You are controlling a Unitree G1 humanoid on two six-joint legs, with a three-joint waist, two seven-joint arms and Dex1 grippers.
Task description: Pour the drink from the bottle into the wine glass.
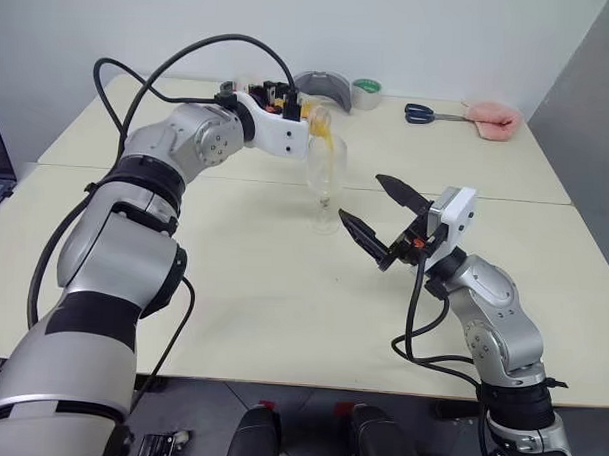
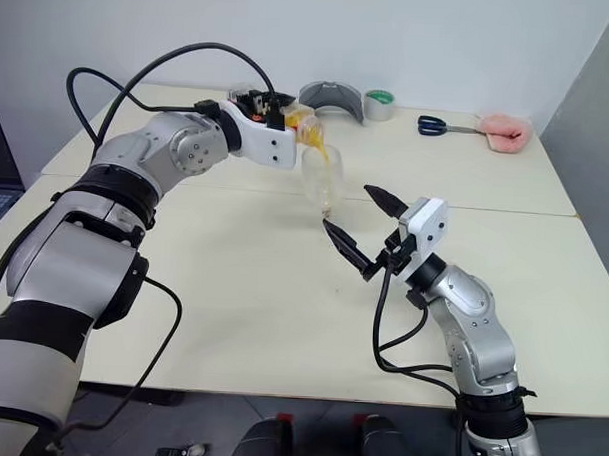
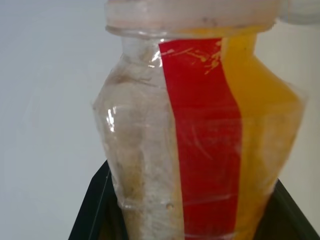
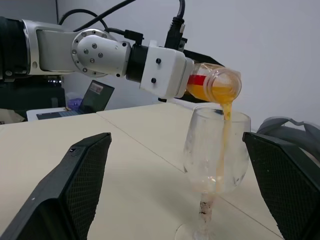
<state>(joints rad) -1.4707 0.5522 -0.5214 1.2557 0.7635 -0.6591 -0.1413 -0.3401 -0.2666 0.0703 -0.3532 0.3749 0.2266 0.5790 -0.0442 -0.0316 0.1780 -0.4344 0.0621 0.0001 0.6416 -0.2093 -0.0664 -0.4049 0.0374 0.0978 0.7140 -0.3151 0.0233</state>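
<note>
You have the bottle (image 4: 212,85), light, soft plastic, prob. slippery, clamped by its body in the left gripper (image 1: 294,113), tipped over the fragile wine glass (image 1: 326,184) mid-table; the right gripper (image 1: 385,219) stands wide, empty.

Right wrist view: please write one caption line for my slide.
Left gripper tips the bottle, pouring the drink into the wine glass.
</note>
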